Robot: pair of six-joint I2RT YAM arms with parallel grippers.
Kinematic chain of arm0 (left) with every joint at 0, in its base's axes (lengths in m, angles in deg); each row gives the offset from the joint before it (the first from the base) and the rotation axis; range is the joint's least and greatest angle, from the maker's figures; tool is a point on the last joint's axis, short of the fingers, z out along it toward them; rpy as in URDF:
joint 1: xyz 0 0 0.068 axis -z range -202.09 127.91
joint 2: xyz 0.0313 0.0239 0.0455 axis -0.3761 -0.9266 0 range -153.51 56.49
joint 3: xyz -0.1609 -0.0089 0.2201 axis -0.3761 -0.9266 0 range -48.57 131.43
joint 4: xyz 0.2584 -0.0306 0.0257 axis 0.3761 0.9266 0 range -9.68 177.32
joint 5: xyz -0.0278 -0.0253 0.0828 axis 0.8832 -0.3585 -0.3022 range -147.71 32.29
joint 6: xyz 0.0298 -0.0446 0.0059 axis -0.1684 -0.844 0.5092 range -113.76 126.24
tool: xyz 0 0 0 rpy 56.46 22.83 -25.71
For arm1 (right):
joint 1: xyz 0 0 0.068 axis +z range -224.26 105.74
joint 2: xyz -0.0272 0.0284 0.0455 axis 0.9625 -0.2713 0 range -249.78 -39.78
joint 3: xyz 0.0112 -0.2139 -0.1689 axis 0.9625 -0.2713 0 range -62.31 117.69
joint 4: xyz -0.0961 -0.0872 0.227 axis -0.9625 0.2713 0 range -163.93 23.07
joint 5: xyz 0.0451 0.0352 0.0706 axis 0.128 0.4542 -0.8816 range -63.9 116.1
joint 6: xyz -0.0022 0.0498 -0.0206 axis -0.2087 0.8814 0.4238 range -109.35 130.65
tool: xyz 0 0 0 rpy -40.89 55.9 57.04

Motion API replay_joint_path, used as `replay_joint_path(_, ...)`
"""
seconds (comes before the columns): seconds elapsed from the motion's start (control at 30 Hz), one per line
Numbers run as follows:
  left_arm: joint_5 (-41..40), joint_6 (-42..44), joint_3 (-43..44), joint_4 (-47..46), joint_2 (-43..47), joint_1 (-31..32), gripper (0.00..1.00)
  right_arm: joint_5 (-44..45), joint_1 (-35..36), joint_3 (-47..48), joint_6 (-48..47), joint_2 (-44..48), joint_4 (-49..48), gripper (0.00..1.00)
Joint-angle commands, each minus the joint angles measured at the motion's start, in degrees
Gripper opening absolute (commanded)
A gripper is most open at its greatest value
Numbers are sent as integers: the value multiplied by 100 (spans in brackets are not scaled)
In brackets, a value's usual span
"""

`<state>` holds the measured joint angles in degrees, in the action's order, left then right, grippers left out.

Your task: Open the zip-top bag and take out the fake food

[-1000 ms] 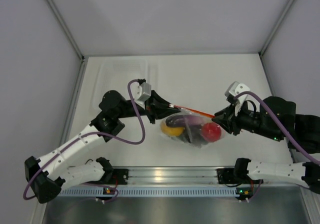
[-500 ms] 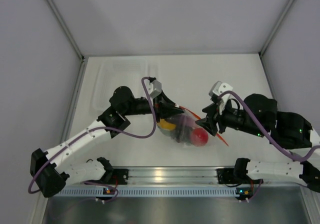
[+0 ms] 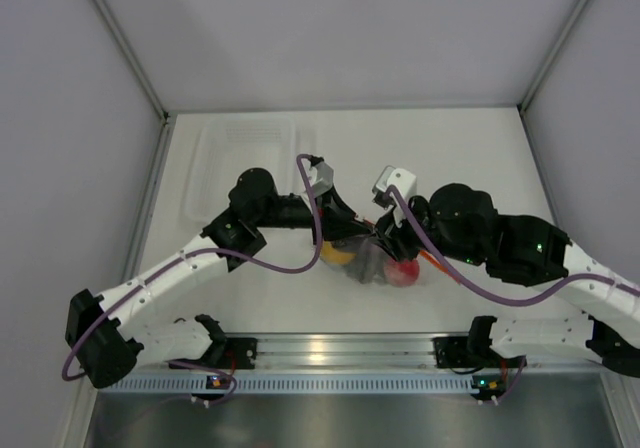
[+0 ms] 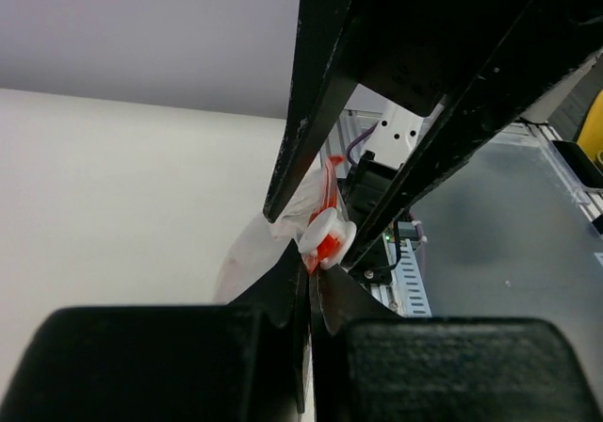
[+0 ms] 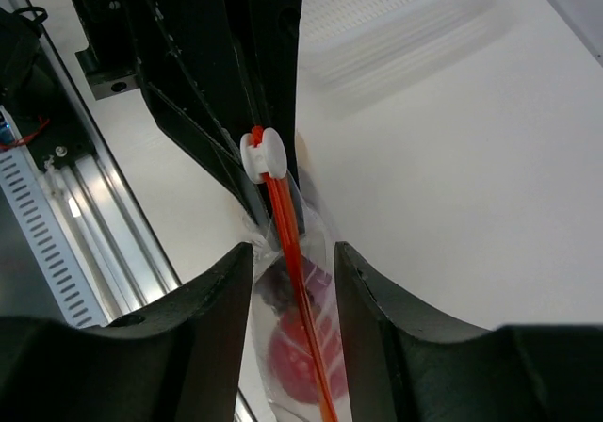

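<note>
Bright, even light is thrown from overhead; on the white table (image 3: 480,158) only faint, soft shadows are cast beneath the arms. A glare patch is seen on the metal rail (image 3: 330,348). In the left wrist view the left gripper (image 4: 309,276) is rendered near-black and blurred, while the white slider (image 4: 327,236) just beyond its fingertips is shown sharper. In the right wrist view the right gripper (image 5: 294,252) is soft-edged, the red zipper strip (image 5: 308,347) between its fingers is crisp, and the clear tray (image 5: 415,26) far beyond them is washed out.
</note>
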<state>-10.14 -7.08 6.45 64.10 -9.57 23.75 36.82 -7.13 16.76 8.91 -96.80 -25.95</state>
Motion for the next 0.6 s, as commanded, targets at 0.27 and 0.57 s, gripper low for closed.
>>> replay_joint_path(0.27,542,154,263,-399,173,-5,0,106,28,-155,-362,32,-343,28)
replay_joint_path(0.57,586,734,395,303,208,-5,0,0,1,-111,-336,59,-228,0)
